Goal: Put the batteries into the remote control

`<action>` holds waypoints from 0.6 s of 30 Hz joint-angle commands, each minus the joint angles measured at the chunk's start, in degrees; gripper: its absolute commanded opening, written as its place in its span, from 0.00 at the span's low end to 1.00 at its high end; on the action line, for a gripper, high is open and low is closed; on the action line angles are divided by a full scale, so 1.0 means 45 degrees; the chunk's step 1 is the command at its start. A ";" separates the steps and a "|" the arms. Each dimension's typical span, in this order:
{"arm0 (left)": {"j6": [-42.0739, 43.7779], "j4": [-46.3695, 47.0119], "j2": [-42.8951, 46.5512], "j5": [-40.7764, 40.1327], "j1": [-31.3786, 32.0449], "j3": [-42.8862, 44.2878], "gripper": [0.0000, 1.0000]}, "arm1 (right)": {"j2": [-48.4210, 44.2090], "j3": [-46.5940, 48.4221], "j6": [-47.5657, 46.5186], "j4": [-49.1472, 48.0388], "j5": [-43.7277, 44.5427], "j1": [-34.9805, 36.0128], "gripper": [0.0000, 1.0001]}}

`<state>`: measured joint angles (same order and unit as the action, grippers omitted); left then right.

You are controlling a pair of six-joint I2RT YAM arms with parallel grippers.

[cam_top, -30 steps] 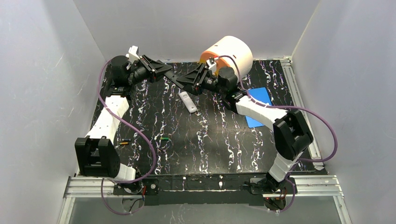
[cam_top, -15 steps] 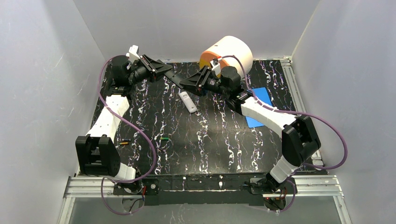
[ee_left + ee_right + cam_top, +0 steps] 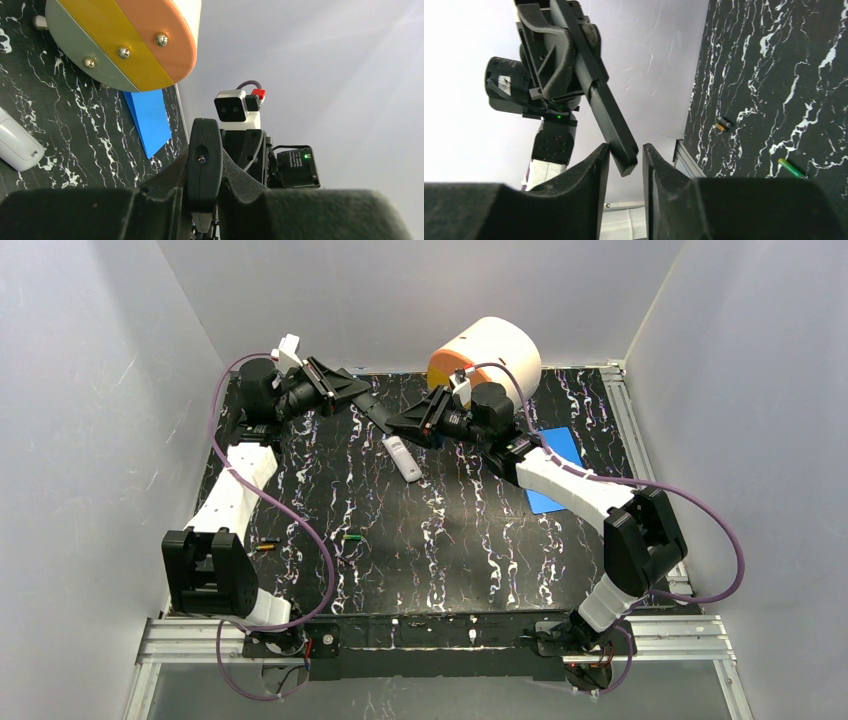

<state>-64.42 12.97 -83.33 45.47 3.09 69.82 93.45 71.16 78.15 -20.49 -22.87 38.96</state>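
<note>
At the far side of the marbled black table [image 3: 450, 550], both my arms meet in the air over one black remote control [image 3: 372, 412]. The left gripper [image 3: 350, 398] has its jaws closed flat on one end of that remote; its wrist view shows the slab edge-on, squeezed between the two fingers. The other end pokes into the right gripper [image 3: 405, 420]. From the right wrist camera I see the remote's tip [image 3: 624, 159] sitting in the narrow gap between the fingers [image 3: 589, 172], jaws nearly closed around it. I cannot tell whether they actually pinch it.

All three batteries I can find lie on the table, well apart from the grippers, toward the near left. A green battery [image 3: 351, 537] rests near the middle, and an orange battery [image 3: 265, 547] and a dark one lie nearer the left edge, by the left arm's lower link.

A white remote [image 3: 402, 458] lies on the table just below the grippers. An orange-faced white drum [image 3: 490, 350] lies on its side at the back, and a blue card [image 3: 545, 500] lies flat, partly under the right arm.
</note>
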 commanded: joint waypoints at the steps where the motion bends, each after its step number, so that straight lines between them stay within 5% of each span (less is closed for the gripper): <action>1: 0.0719 0.0592 0.0023 0.0423 -0.0096 0.0672 0.00 | -0.0242 0.0262 0.0171 0.0332 0.0094 -0.0108 0.42; 5: 0.0539 0.0945 0.0068 0.0493 -0.0101 0.0446 0.00 | -0.0116 0.0262 0.0547 -0.0156 0.0004 -0.0135 0.44; 18: 0.1471 0.1588 0.0323 0.0414 -0.0100 0.0168 0.00 | 0.0242 0.0266 0.2579 -0.0458 -0.1001 -0.0237 0.18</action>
<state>-61.12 16.86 -83.70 46.17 3.05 70.24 94.13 71.13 86.46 -20.78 -25.54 38.20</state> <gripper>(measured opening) 0.163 0.260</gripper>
